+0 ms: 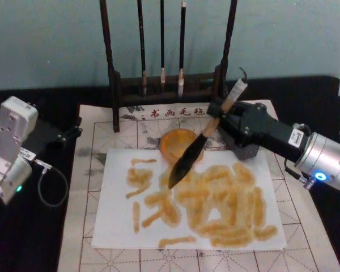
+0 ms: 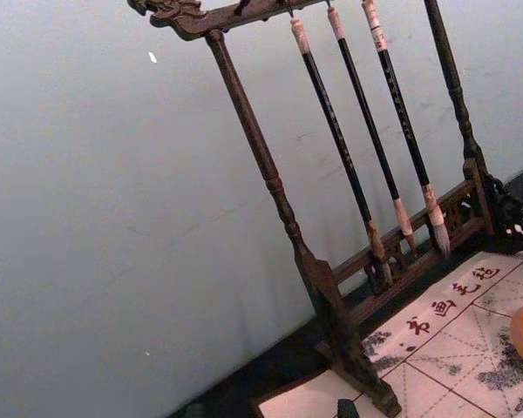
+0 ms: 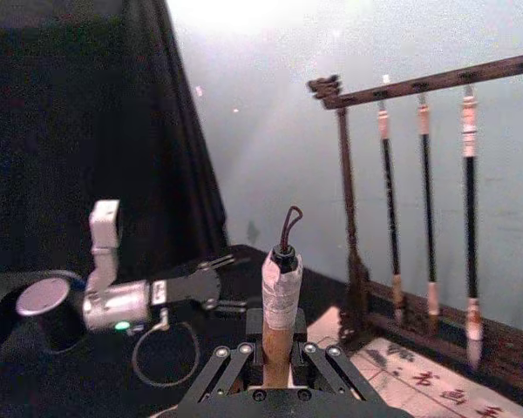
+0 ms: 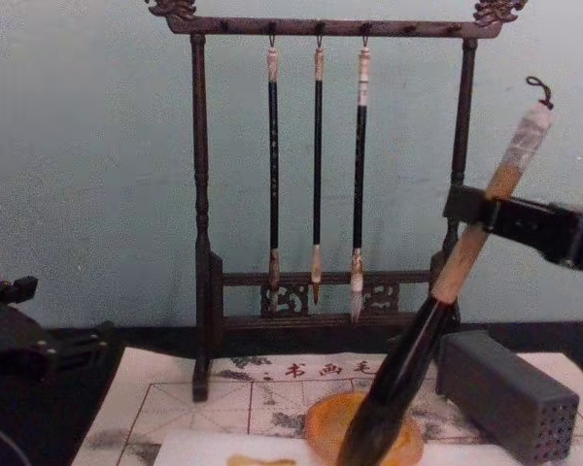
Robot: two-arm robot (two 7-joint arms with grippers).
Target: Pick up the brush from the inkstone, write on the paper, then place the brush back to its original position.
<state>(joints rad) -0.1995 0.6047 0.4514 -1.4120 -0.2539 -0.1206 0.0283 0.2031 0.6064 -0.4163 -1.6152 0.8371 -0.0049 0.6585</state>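
With left gripper idle and right fingers clamped on the brush, steer the tip below them softly onto the inkstone.

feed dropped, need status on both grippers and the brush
Right gripper shut on brush, tilted, tip over paper near inkstone. Left gripper parked far left. Grey block below right gripper.

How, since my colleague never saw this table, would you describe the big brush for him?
Find the dark wooden rack at the back; just before it, the right gripper holds the brush tilted over the inkstone. It is thick with a tan handle, unlike the three thin black brushes hanging.
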